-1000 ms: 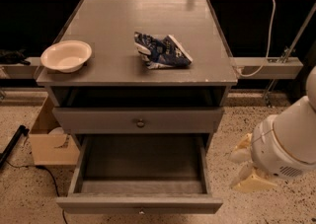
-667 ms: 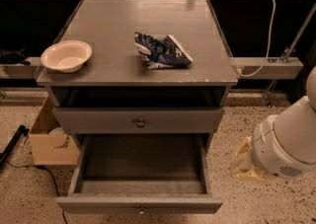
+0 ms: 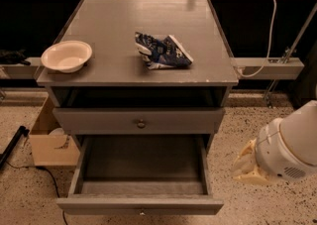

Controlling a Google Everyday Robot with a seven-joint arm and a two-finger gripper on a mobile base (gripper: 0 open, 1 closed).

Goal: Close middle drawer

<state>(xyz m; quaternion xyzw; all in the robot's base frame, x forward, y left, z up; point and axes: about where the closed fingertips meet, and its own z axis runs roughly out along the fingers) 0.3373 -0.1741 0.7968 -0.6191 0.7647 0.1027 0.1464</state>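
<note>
— While the middle drawer (image 3: pixel 141 172) stands pulled far out toward the camera, where does the tool (image 3: pixel 246 165) sit?

— Low at the right, just beside the drawer's right side wall and apart from it. Spread or pressed together: pressed together.

— Relation for the push?

— The drawer's front panel (image 3: pixel 141 204) lies to the tool's left and nearer the camera. Its long axis runs left to right, and its travel is straight back into the desk (image 3: pixel 114 26). Judgement: the tool must come round in front of the panel, near the knob (image 3: pixel 142 213), then press away from the camera.

— Obstructions?

— Nothing visible inside the drawer. The closed front above (image 3: pixel 99 120) is out of the path. A bowl (image 3: pixel 67 55) and a crumpled bag (image 3: pixel 161 50) rest on the desk top, well apart. A cardboard box (image 3: pixel 47 144) sits on the floor at left. None appears to block the move.
</note>
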